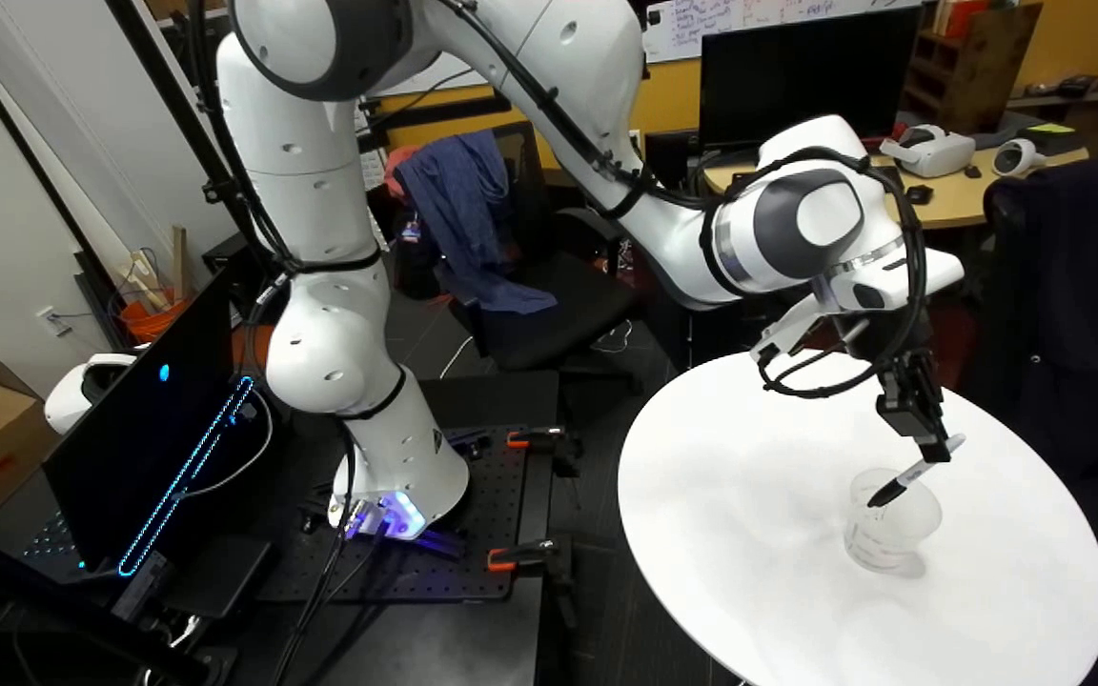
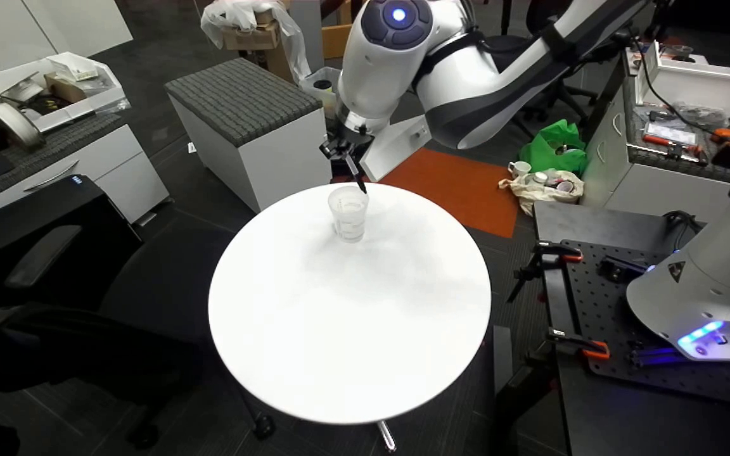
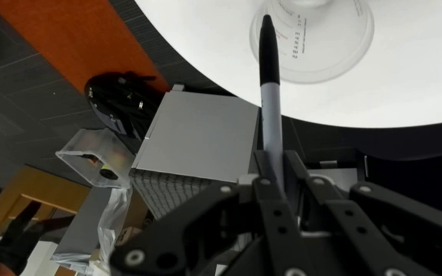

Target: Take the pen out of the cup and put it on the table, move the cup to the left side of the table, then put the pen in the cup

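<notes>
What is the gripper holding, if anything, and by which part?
The pen: the gripper is shut on its white barrel, toward the end away from the black end.

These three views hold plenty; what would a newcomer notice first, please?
Likely the white robot arm, reaching over the round table in both exterior views. In the wrist view, the pen, held in the gripper, points its black end towards the clear cup. Bright orange flooring shows beyond the table in an exterior view.
</notes>
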Available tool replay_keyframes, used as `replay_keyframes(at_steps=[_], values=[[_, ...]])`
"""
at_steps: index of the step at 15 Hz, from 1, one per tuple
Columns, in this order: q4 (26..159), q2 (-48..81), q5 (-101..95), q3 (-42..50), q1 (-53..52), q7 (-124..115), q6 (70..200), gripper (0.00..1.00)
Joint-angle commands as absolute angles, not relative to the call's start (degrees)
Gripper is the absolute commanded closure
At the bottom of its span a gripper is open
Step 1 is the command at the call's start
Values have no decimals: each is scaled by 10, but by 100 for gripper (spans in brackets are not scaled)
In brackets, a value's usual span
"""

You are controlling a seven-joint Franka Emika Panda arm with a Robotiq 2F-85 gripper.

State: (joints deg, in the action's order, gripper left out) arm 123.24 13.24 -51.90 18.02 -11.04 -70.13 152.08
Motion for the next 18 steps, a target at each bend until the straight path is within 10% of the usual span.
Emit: replay_keyframes(at_steps=[1,18], values=[[1259,79,-579,141,-84,-755,1509,97],[1289,79,-525,116,-117,-608,1565,97]])
